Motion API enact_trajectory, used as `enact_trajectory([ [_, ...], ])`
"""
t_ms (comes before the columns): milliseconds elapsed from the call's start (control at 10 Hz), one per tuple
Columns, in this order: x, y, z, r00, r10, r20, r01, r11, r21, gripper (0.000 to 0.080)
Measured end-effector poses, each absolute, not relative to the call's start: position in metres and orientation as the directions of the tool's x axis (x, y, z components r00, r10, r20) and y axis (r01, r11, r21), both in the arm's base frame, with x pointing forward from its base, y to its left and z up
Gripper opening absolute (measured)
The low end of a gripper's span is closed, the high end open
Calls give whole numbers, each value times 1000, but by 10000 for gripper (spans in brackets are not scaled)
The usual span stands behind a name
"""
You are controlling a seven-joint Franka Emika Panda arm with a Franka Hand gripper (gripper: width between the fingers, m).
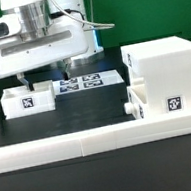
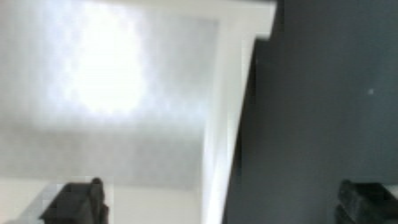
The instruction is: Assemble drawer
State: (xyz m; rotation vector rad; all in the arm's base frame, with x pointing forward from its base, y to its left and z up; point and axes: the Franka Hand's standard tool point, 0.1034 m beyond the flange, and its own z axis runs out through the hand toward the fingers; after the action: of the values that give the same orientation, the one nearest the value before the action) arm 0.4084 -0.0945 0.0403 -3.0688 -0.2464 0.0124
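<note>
End effector (image 1: 43, 76) spread wide, holding nothing, poised over small tray (image 1: 28, 99) near the far edge of the table (image 1: 91, 110), toward the exterior view's left. Housing (image 1: 168, 68) stands by the edge at the exterior view's right, second tray (image 1: 137, 102) close against it. Wrist view blurred: white surface beside dark table.

Right beneath your pincer (image 1: 42, 74) you have one tray (image 1: 28, 99) on the table (image 1: 96, 109). Beside the pincer, toward the exterior view's right, lies the marker board (image 1: 87, 82). Well past that stands the housing (image 1: 169, 62), the second tray (image 1: 158, 103) close at its front. Nearer the camera than the pincer runs the long wall (image 1: 91, 138).
</note>
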Motion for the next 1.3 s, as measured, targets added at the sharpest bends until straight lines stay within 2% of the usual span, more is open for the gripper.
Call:
enact_trajectory([
  [500, 404, -100, 39, 989, 150, -9, 149, -987, -64, 649],
  [700, 397, -95, 26, 994, 111, -3, 110, -993, -52, 649],
  [900, 388, -92, 12, 994, 102, -32, 100, -993, -62, 649],
  [1300, 386, -86, 6, 994, 112, -13, 111, -993, -49, 649],
])
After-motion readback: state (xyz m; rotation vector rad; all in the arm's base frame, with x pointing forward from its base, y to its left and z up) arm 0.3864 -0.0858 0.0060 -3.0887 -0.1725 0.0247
